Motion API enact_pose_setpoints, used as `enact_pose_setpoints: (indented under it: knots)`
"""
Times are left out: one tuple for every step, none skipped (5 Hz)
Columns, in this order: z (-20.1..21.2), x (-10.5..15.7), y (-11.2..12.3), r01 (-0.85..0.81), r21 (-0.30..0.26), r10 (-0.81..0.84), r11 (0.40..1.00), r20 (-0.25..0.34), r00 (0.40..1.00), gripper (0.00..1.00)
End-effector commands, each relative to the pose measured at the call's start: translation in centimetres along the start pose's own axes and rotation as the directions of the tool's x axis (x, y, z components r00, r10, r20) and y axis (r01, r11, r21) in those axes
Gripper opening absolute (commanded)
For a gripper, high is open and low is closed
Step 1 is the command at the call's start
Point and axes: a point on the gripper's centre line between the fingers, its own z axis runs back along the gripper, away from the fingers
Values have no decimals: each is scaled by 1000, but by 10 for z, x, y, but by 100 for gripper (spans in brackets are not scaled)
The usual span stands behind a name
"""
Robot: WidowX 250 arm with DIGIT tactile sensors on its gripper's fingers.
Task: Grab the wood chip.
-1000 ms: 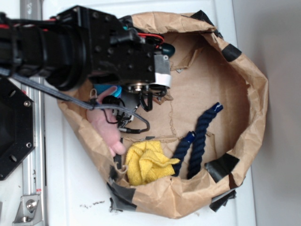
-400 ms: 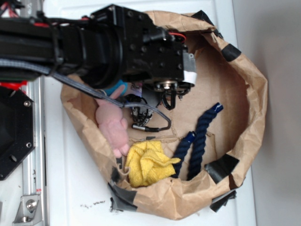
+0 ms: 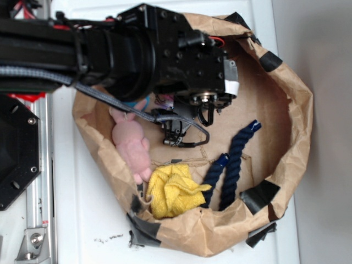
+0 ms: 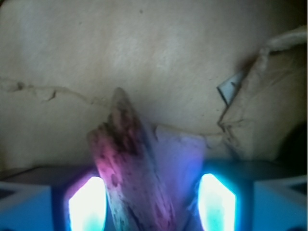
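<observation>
In the wrist view the wood chip [image 4: 129, 168] stands tilted between the glowing fingers [image 4: 86, 204] of the gripper [image 4: 151, 204], against the left one; whether the jaws clamp it I cannot tell. Behind lies the brown paper nest [image 3: 300, 110], holding a pink plush toy [image 3: 132, 146], yellow cloth [image 3: 170, 190] and blue rope [image 3: 236, 159]. No writing shows.

The black robot arm [image 3: 110, 52] reaches from the upper left of the frame over a crumpled brown paper basin [image 3: 297, 99] patched with black tape, and its gripper [image 3: 206, 113] hangs over the paper floor near the frame's centre, the jaw position too obscured to judge. A pink plush toy [image 3: 132, 146] lies at left centre. Just below it sits a crumpled yellow cloth [image 3: 170, 190], with a dark blue twisted rope [image 3: 234, 162] to the cloth's right.
</observation>
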Motion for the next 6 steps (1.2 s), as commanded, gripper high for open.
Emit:
enact_pose_setpoints:
  knots:
    - [-12,-2,-6,-7,6,7,1000,-8,1000,0]
    - [-11,-3,-6,-9,5,9,1000,-4,1000,0]
    - [-11,-3,-5,-14,5,14,1000,-4,1000,0]
    - [-9,-2,-3,-21,7,21,1000,-1,1000,0]
    - [0,0,1,-40,-2,40,999,14,999,0]
    - [52,20,-8,-108,-91,110,990,15,994,0]
